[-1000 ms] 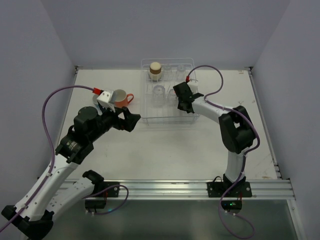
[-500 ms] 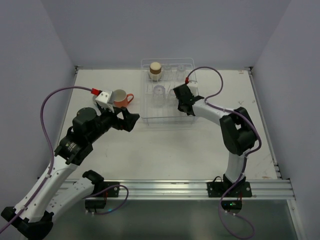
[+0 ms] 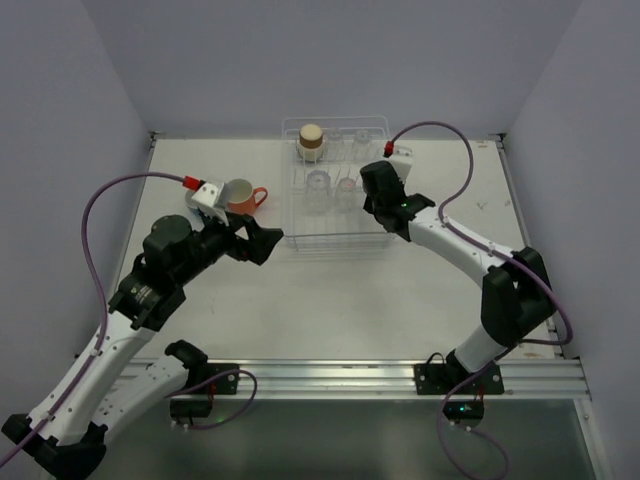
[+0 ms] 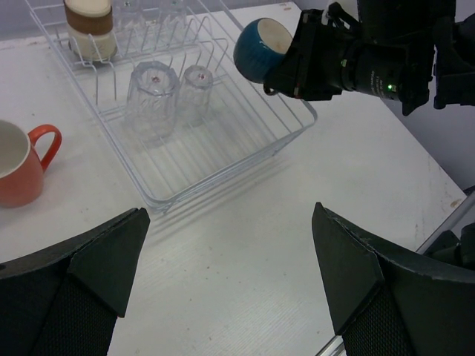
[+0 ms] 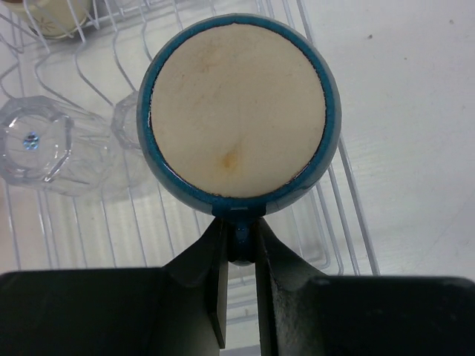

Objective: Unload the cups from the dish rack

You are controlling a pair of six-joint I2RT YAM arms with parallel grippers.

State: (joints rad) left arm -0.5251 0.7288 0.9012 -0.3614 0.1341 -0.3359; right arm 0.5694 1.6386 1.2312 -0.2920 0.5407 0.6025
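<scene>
My right gripper (image 5: 239,237) is shut on the handle of a blue mug (image 5: 237,111) with a cream inside, held in the air over the right side of the dish rack (image 5: 349,193). The left wrist view shows that mug (image 4: 260,48) above the rack (image 4: 223,178). Four clear tumblers (image 3: 318,183) (image 3: 346,187) stand upside down in the rack (image 3: 335,240), with a brown cup (image 3: 311,141) at its far left corner. An orange mug (image 3: 243,196) stands on the table left of the rack. My left gripper (image 3: 270,240) hangs open and empty over the table near the rack's front left corner.
White walls close the table on the left, back and right. A metal rail (image 3: 380,375) runs along the near edge by the arm bases. Purple cables (image 3: 430,130) loop from both wrists.
The right gripper closed on the blue mug's handle, then rose out of the rack and shifted right with it. The left arm has stayed still.
</scene>
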